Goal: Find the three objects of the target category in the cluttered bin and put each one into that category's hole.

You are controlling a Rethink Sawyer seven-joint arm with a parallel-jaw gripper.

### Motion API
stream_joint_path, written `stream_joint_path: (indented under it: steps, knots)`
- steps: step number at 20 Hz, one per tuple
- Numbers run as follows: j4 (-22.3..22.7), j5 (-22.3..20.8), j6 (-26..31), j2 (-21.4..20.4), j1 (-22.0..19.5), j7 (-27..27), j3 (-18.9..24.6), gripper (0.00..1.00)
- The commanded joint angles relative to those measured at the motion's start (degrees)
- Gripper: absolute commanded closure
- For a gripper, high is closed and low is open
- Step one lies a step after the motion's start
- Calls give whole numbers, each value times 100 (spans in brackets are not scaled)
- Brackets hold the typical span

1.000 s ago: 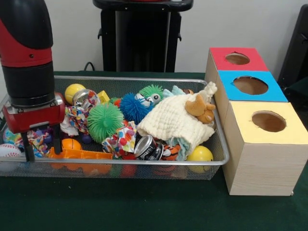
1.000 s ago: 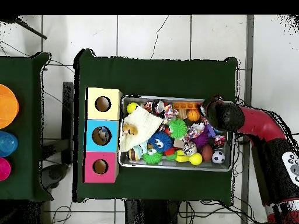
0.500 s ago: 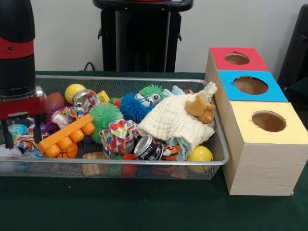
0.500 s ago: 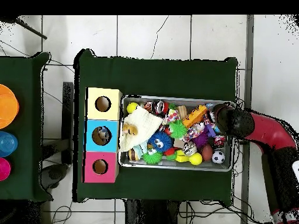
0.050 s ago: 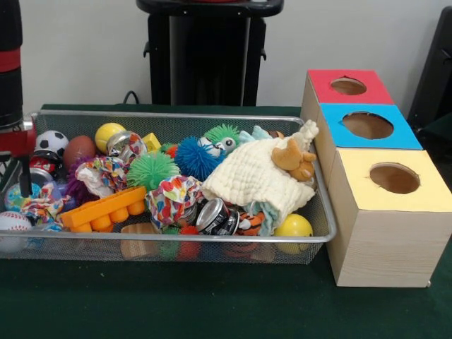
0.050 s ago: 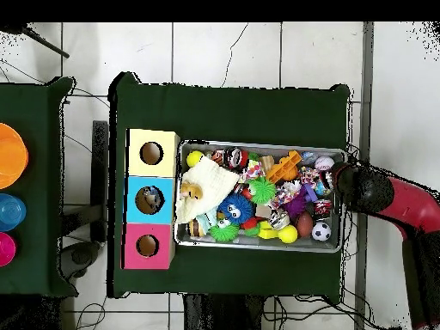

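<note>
The pincer (image 5: 14,185) shows at the left edge of the front view, above the left end of the wire bin (image 5: 212,240); only one dark finger is seen, so I cannot tell if it is spread or pressed together. The bin stands on the green counter (image 5: 212,304), full of toys: an orange block (image 5: 102,209) lies low at the left, a cream cloth (image 5: 251,176) at the right. At the right of the frame stands the box with three holes (image 5: 385,212), touching the bin.

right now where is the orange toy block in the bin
In the front view the orange toy block lies at the bin's near left, against the front rim, just left of the colourful cloth bundle and below the green spiky ball.
</note>
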Motion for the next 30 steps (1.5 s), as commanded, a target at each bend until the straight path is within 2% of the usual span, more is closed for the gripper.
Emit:
stream_joint_path:
  steps: [1,6,15,24,30]
  knots:
    - [342,251,336,316,9,802,-159,0]
    - [423,424,186,376,47,944,-193,0]
    - [716,691,27,266,486,1451,-478,0]
    - [853,913,-240,295,563,1338,-572,0]
    - [861,986,-441,387,457,1172,-463,0]
